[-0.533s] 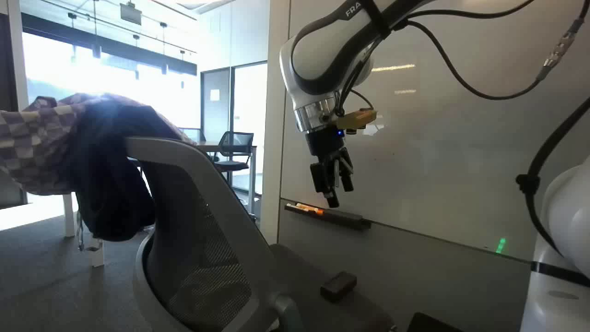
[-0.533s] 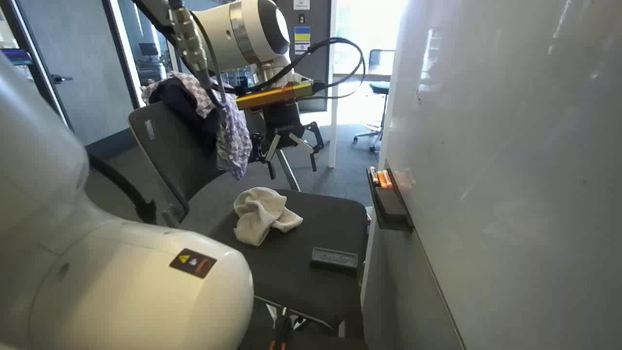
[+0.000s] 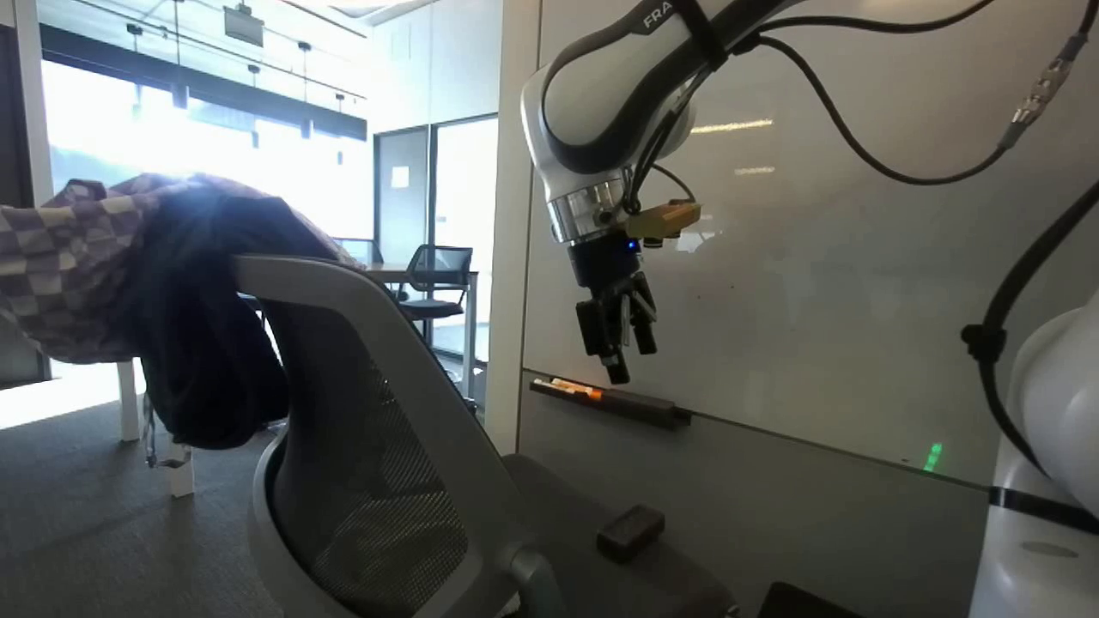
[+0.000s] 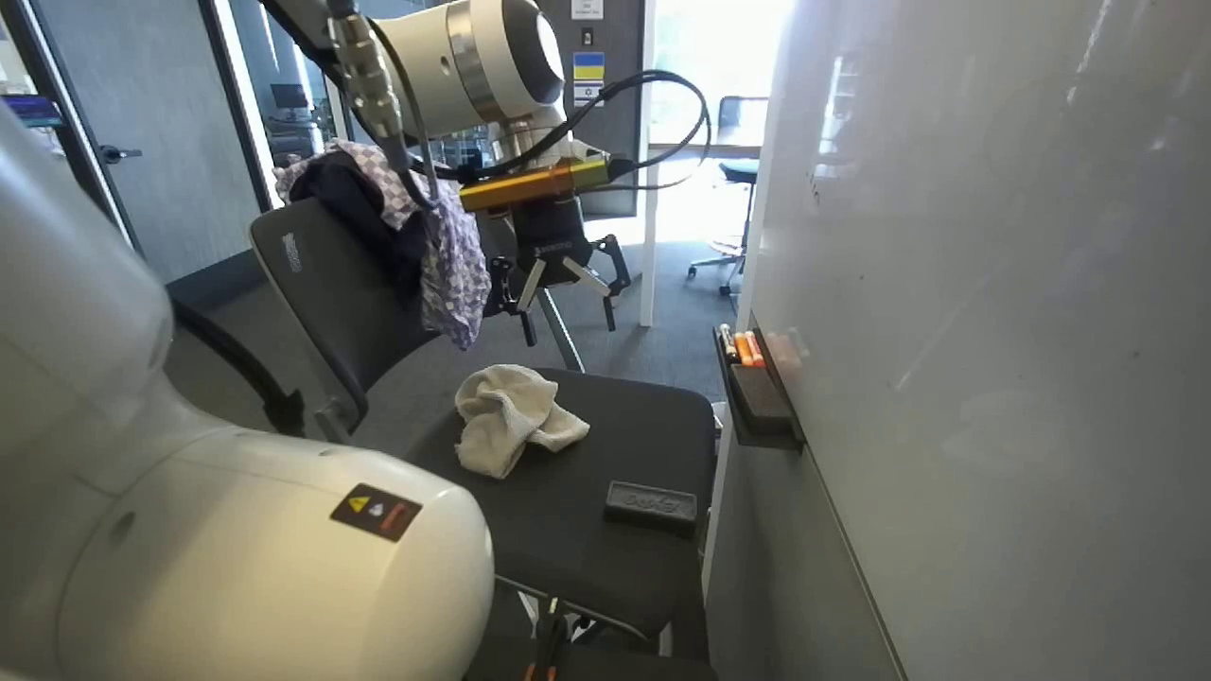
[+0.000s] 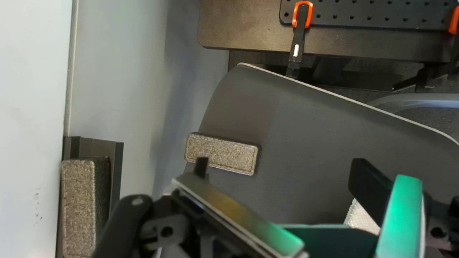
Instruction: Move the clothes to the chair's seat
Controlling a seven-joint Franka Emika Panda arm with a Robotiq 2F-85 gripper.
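Observation:
The clothes (image 3: 215, 343) hang over the top of the grey chair's backrest (image 3: 403, 360). They are a navy garment with a checked purplish-white piece, which also shows in an exterior view (image 4: 454, 274). They are out of the wrist view. The chair's dark seat (image 4: 568, 539) shows in both exterior views and fills the middle of the wrist view (image 5: 304, 143). My gripper (image 4: 569, 326) is open and empty, above the seat and apart from the clothes, on the whiteboard side of them. Its two fingers stand wide apart in the wrist view (image 5: 282, 170); it also shows in an exterior view (image 3: 631, 352).
A whitish cloth (image 4: 511, 416) and a dark eraser (image 4: 651, 506) lie on the seat. The whiteboard (image 4: 993, 284) stands close beside it, with a marker tray (image 3: 644, 410) jutting out. A dark table (image 5: 244, 25) with orange clamps borders the seat.
My gripper has risen very slightly. The clothes, the chair and the things on its seat have not moved.

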